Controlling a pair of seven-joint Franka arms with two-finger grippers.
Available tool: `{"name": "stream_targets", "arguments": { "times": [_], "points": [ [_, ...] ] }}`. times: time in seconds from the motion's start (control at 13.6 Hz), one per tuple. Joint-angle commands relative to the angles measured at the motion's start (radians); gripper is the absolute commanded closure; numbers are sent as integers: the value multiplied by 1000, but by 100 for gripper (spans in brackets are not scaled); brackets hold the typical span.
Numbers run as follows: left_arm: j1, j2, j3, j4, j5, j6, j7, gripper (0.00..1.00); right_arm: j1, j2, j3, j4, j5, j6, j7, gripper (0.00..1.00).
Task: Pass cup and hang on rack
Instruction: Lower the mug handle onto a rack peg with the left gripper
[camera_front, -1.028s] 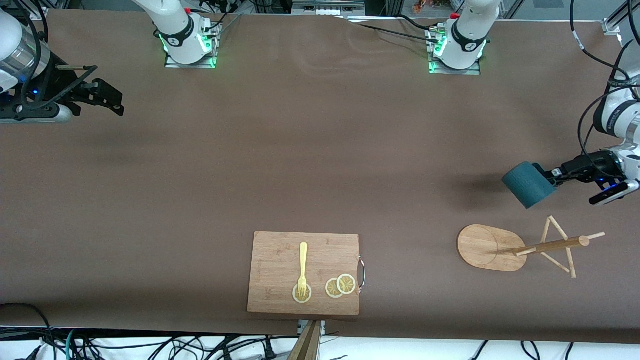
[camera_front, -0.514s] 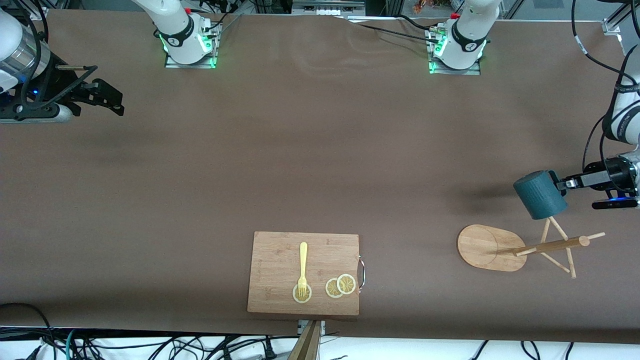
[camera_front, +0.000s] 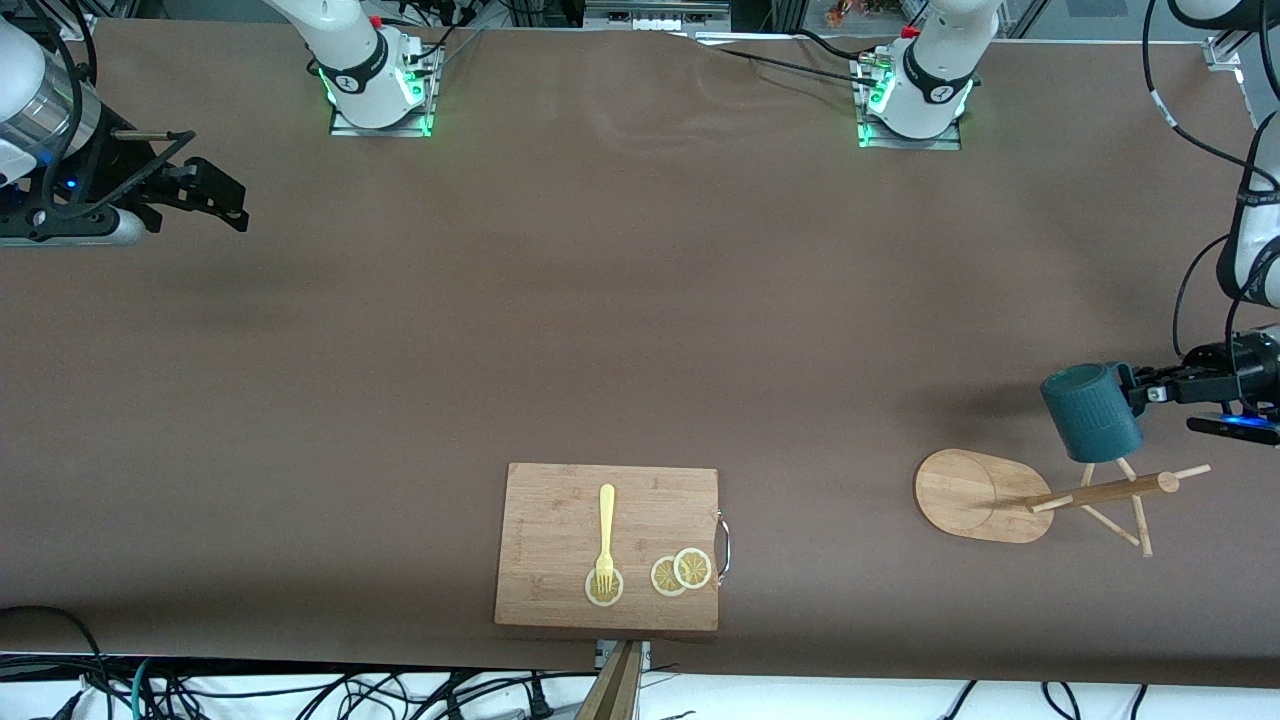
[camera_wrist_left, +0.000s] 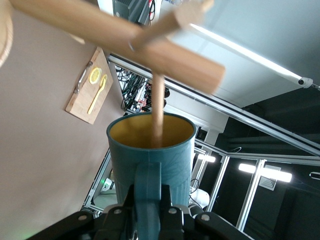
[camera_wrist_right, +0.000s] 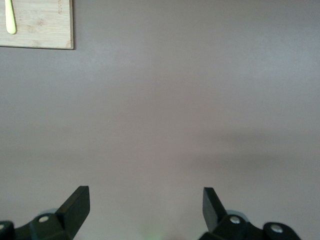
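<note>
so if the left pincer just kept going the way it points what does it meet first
Probably the rack. The left pincer holds the cup by its handle, and one of the rack's pegs already reaches into the cup's mouth, so the cup would likely meet that peg first.

The right gripper (camera_wrist_right: 145, 205) hangs over bare brown table (camera_wrist_right: 165, 110), its two dark fingertips (camera_wrist_right: 77, 200) spread wide apart with nothing between them. A corner of the wooden cutting board (camera_wrist_right: 42, 30) shows, carrying a yellow fork (camera_wrist_right: 10, 20).
</note>
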Motion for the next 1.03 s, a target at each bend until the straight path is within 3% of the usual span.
{"name": "stream_targets", "arguments": {
  "times": [0.0,0.59,0.66,0.88,0.95],
  "points": [
    [-5,91,-2,111,-45,-16,-26,100,-14,7,15,21,-8,-12,-13,0],
    [-8,130,0,126,-97,26,-29,100,-14,9,15,21,-8,-12,-13,0],
    [-8,131,0,126,-95,26,-26,95,-14,7,15,21,-8,-12,-14,0],
    [0,127,3,125,-79,20,-24,0,-14,7,13,21,-8,-12,-14,0],
    [3,121,6,125,-63,12,-24,0,-14,7,13,21,-8,-12,-14,0]
  ]
}}
